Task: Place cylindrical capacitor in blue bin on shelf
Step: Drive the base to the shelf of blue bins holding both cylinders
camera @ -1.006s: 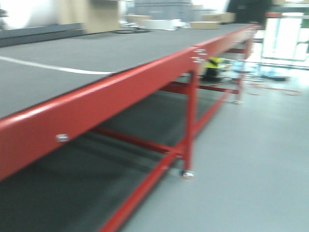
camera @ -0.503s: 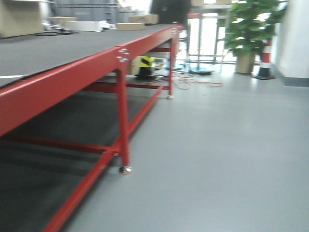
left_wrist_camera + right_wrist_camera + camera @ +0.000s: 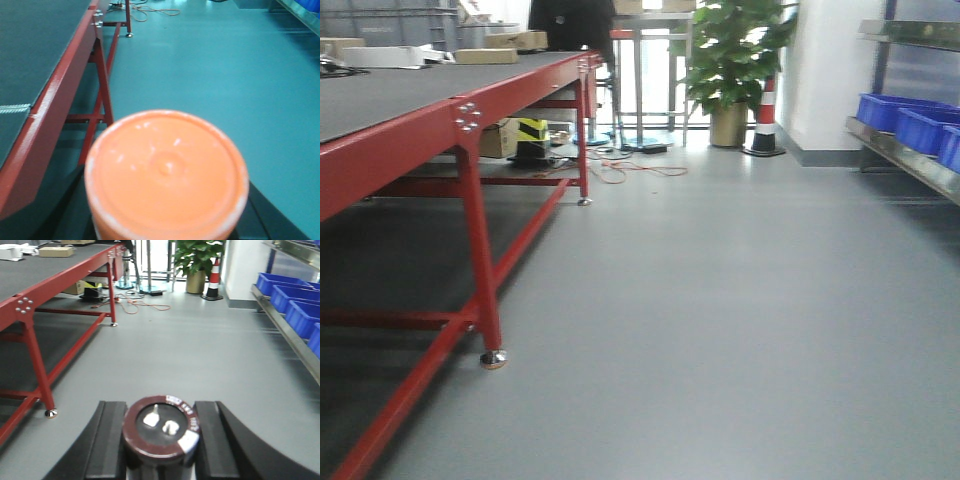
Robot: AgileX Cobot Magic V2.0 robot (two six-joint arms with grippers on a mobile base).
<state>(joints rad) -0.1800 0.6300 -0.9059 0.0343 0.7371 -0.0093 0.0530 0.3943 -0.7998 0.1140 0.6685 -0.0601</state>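
Observation:
The cylindrical capacitor (image 3: pixel 161 427), dark brown with a grey patch on its rim and two metal pins on top, stands between the black fingers (image 3: pixel 107 440) of my right gripper (image 3: pixel 161 434), which is shut on it. The shelf (image 3: pixel 286 335) runs along the right wall as a steel beam, with blue bins (image 3: pixel 299 307) on it; the front view shows the shelf (image 3: pixel 910 160) and a blue bin (image 3: pixel 895 108) too. My left gripper (image 3: pixel 166 200) is shut on a blurred orange cylinder (image 3: pixel 166 170), whose flat top fills the lower part of that view.
A long red-framed table (image 3: pixel 400 140) with a dark top stands on the left; its legs and low rails (image 3: pixel 480 250) reach the floor. Grey floor lies between table and shelf. Far ahead are a potted plant (image 3: pixel 735 50), a striped cone (image 3: pixel 765 115) and loose cables (image 3: pixel 630 165).
The front view has swung to the right. The red table slid to the left edge, and the plant, cone, shelf and blue bins came into view.

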